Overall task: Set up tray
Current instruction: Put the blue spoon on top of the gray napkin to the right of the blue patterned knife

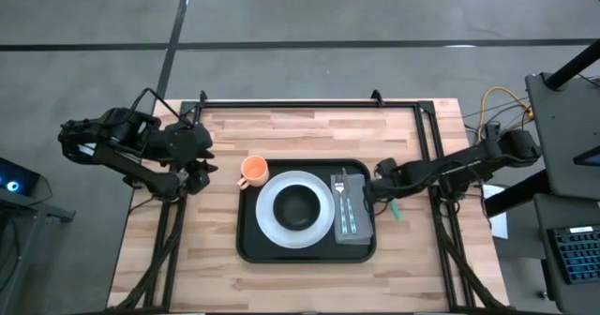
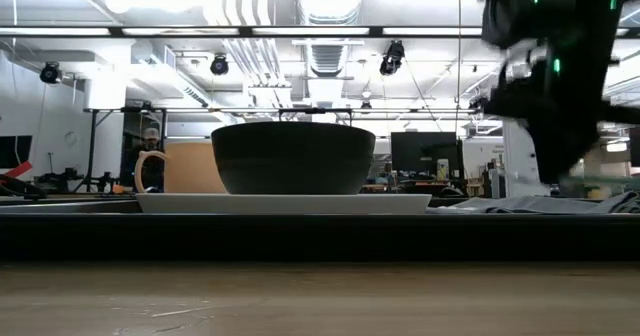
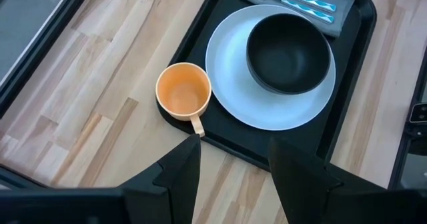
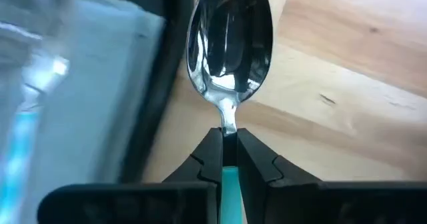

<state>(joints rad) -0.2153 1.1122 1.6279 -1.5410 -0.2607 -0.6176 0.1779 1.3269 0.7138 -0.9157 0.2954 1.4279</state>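
The black tray (image 1: 307,212) lies mid-table. On it are a white plate (image 1: 293,212) bearing a black bowl (image 1: 298,205), and a grey napkin (image 1: 352,212) with a fork and knife along its right side. An orange cup (image 1: 254,171) stands at the tray's far left corner. My right gripper (image 1: 368,191) is at the tray's right rim, shut on a teal-handled spoon (image 4: 230,41). My left gripper (image 3: 233,164) hangs open over the table left of the tray, short of the cup (image 3: 183,91). My right gripper pinches the spoon at its neck (image 4: 229,127), where the steel meets the teal handle. The handle (image 4: 229,184) runs back between the two fingers, so they lie along the spoon. The spoon's bowl sticks out ahead of the fingertips, beside the tray's right rim (image 4: 163,84).
Bare wood lies left of the tray and along the near edge. A black frame rail runs along the table's far and side edges. In the low view the bowl (image 2: 293,158) rises well above the tray rim, and my right arm (image 2: 560,76) hangs over the napkin (image 2: 540,204).
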